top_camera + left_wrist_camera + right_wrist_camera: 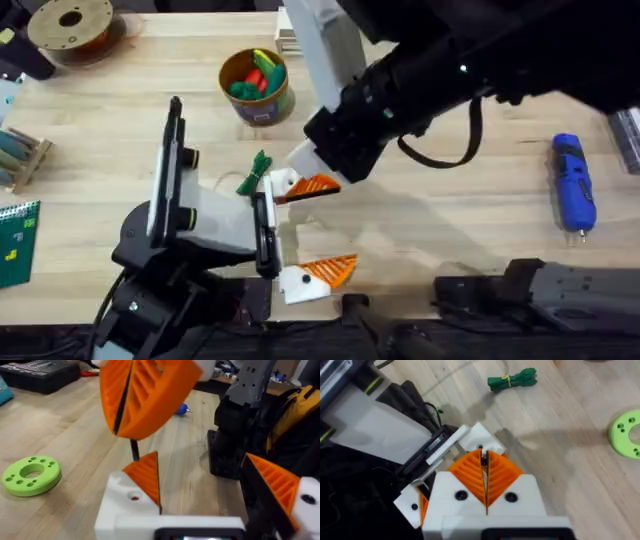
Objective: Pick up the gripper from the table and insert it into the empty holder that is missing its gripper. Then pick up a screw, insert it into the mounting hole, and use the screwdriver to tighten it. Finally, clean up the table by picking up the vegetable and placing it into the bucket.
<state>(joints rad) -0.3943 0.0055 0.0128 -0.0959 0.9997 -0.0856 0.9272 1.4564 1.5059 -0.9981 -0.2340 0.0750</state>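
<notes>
My left gripper lies open on the table, its two white blocks wide apart. The upper block is one of its fingertips, with an orange wedge on it and a small hole beside the wedge. My right gripper hangs just above that fingertip, its orange pads shut on a thin dark screw that points down at the block. The dark-green vegetable lies just beyond the fingertip. The blue screwdriver rests at the far right. The bucket stands at the back.
The bucket holds red, yellow and green toy vegetables. A lime-green ring lies on the wood near the grippers. A brown spool sits at the back left, with small items along the left edge.
</notes>
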